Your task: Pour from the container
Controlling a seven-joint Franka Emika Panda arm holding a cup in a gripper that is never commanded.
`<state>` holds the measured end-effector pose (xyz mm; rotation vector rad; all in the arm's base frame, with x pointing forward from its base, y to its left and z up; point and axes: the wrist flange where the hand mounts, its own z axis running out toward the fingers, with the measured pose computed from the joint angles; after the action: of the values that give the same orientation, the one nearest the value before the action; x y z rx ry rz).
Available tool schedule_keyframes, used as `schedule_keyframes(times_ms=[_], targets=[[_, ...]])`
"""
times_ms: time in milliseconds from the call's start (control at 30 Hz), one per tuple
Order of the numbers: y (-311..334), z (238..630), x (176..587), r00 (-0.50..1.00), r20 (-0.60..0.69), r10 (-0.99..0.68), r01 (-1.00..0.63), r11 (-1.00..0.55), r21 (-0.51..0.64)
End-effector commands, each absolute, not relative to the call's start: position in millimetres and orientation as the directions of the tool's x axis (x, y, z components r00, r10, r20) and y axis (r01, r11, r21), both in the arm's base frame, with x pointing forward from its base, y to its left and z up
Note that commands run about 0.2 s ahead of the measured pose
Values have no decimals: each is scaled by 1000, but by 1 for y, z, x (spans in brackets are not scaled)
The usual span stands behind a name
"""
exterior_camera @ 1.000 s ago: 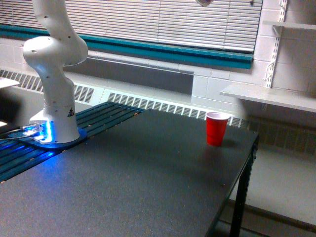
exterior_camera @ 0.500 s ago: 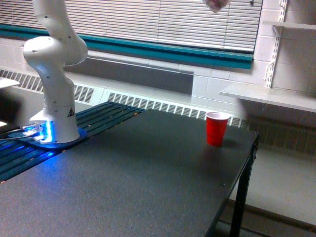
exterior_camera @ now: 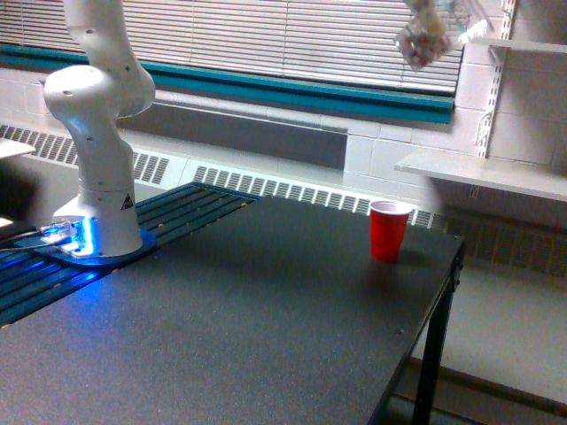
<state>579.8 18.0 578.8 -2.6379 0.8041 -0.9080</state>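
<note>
The container (exterior_camera: pixel 423 37), a small see-through cup with brownish-pink bits inside, hangs tilted in the air near the top edge of the exterior view. It is high above and slightly to the exterior view's right of the red cup (exterior_camera: pixel 389 230), which stands upright near the table's far right corner. Only a blurred part of my gripper (exterior_camera: pixel 447 18) shows at the top edge, shut on the container; the rest is cut off. My arm's white base (exterior_camera: pixel 96 150) stands at the exterior view's left.
The dark table (exterior_camera: pixel 248 328) ends at a right edge close beside the red cup. Window blinds (exterior_camera: pixel 292 35) and a radiator run behind it. Wall shelves (exterior_camera: pixel 487 168) are at the exterior view's right.
The container has come down from the top edge and moved toward the exterior view's right, now showing more fully. The red cup has not moved.
</note>
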Motion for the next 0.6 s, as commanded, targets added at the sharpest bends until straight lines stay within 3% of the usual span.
schedule_keyframes(times_ms=[33,600], targets=[[52,563,577,716,500,-487,-336,-869,-364],[118,515,531,785,439,-436,-294,-888,-355]])
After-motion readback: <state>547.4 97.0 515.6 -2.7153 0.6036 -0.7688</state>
